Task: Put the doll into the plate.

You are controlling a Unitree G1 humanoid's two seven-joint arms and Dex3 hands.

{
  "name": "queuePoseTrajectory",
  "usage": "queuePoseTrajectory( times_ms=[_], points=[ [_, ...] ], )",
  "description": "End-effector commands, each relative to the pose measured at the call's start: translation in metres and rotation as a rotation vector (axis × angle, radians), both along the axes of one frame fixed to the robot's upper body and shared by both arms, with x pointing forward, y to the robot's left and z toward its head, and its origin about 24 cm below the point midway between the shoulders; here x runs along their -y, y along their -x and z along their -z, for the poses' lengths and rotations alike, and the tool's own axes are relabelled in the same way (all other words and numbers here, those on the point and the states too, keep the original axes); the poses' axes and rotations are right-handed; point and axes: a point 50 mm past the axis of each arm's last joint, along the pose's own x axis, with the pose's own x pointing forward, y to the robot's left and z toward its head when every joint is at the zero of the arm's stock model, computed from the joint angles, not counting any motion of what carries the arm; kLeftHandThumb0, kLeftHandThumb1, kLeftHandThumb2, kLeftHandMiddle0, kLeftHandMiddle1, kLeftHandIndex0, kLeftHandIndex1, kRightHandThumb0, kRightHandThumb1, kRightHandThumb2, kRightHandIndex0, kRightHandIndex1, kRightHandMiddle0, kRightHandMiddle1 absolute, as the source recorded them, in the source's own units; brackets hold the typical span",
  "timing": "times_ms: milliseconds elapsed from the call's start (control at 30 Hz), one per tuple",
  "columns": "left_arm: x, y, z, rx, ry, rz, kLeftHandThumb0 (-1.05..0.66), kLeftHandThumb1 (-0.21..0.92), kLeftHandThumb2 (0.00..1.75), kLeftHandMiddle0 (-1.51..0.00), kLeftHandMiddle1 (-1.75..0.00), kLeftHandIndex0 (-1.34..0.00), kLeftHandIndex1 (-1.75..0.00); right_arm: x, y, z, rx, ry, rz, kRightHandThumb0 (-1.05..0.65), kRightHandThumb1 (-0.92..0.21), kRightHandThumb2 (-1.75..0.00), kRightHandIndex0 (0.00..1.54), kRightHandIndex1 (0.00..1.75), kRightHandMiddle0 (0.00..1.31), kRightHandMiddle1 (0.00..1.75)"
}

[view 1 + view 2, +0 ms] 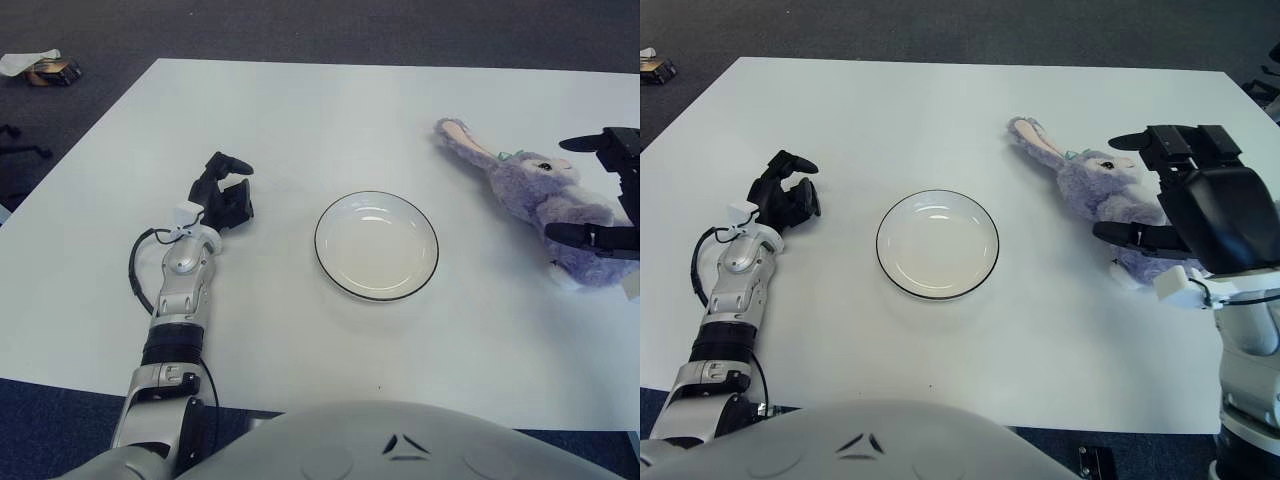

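Observation:
A purple plush bunny doll [1095, 188] lies on the white table [300, 120] at the right, its long ears pointing to the far left. The white plate [376, 246] with a dark rim stands in the middle of the table and holds nothing. My right hand [1112, 187] is at the doll's right side, open. Its upper fingers [1145, 141] reach over the doll's head and its thumb [1130, 235] lies along the lower body. My left hand [225, 195] shows left of the plate, fingers relaxed and holding nothing.
The table's left edge runs diagonally, with dark carpet beyond it. A small box and some paper [45, 66] lie on the floor at the far left. My torso [400, 440] fills the bottom of the view.

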Motion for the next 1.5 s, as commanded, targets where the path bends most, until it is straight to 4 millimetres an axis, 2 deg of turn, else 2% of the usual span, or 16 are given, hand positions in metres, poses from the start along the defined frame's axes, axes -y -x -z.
queuePoseTrajectory(
  times_ms=[0, 267, 433, 567, 700, 800, 900, 1100, 1333, 1400, 1467],
  points=[
    [0.0, 0.008, 0.021, -0.089, 0.015, -0.006, -0.39, 0.64, 0.9, -1.05, -1.75, -0.36, -1.75, -0.003, 0.002, -0.008, -0.007, 0.048, 0.006, -1.02, -0.91, -0.33, 0.0, 0.14, 0.0, 0.47],
    [-0.001, 0.008, 0.021, -0.086, 0.015, -0.01, -0.39, 0.66, 0.88, -1.03, -1.75, -0.35, -1.75, -0.003, 0.006, -0.018, -0.021, 0.057, 0.035, -0.98, -0.92, -0.29, 0.0, 0.11, 0.0, 0.52],
    [-0.001, 0.007, 0.02, -0.083, 0.018, -0.014, -0.38, 0.67, 0.87, -1.03, -1.75, -0.34, -1.75, -0.003, 0.006, -0.021, -0.042, 0.083, 0.046, -0.99, -0.92, -0.39, 0.0, 0.08, 0.0, 0.49],
    [-0.001, 0.007, 0.02, -0.081, 0.018, -0.023, -0.38, 0.68, 0.86, -1.03, -1.75, -0.34, -1.75, 0.008, 0.004, -0.009, -0.158, 0.092, 0.102, -1.01, -0.92, -0.47, 0.0, 0.06, 0.0, 0.43],
    [-0.001, 0.007, 0.021, -0.081, 0.018, -0.024, -0.38, 0.68, 0.86, -1.04, -1.75, -0.34, -1.75, 0.01, 0.003, -0.007, -0.207, 0.097, 0.118, -1.01, -0.92, -0.51, 0.0, 0.02, 0.0, 0.32],
    [-0.001, 0.007, 0.021, -0.084, 0.018, -0.025, -0.38, 0.68, 0.86, -1.04, -1.75, -0.34, -1.75, 0.017, -0.008, -0.002, -0.241, 0.092, 0.135, -1.02, -0.92, -0.57, 0.0, 0.01, 0.0, 0.24],
    [-0.001, 0.007, 0.021, -0.086, 0.018, -0.027, -0.38, 0.68, 0.86, -1.03, -1.75, -0.34, -1.75, 0.024, -0.021, 0.011, -0.291, 0.053, 0.14, -1.04, -0.92, -0.64, 0.0, 0.0, 0.0, 0.18],
    [-0.001, 0.006, 0.021, -0.087, 0.019, -0.03, -0.38, 0.69, 0.85, -1.02, -1.75, -0.33, -1.75, 0.024, -0.023, 0.013, -0.35, -0.007, 0.132, -1.05, -0.92, -0.7, 0.0, 0.0, 0.0, 0.15],
    [0.001, 0.006, 0.02, -0.083, 0.034, -0.028, -0.38, 0.69, 0.84, -1.02, -1.75, -0.33, -1.75, 0.031, -0.037, 0.024, -0.455, -0.102, 0.172, -1.05, -0.92, -0.7, 0.0, 0.0, 0.0, 0.12],
    [0.001, 0.006, 0.02, -0.086, 0.037, -0.031, -0.38, 0.69, 0.84, -1.03, -1.75, -0.33, -1.75, 0.033, -0.041, 0.029, -0.488, -0.11, 0.185, -1.05, -0.92, -0.7, 0.0, 0.0, 0.0, 0.08],
    [0.002, 0.006, 0.02, -0.089, 0.039, -0.035, -0.38, 0.68, 0.85, -1.04, -1.75, -0.34, -1.75, 0.042, -0.051, 0.048, -0.546, -0.132, 0.208, -1.05, -0.92, -0.71, 0.0, 0.0, 0.0, 0.05]
  ],
)
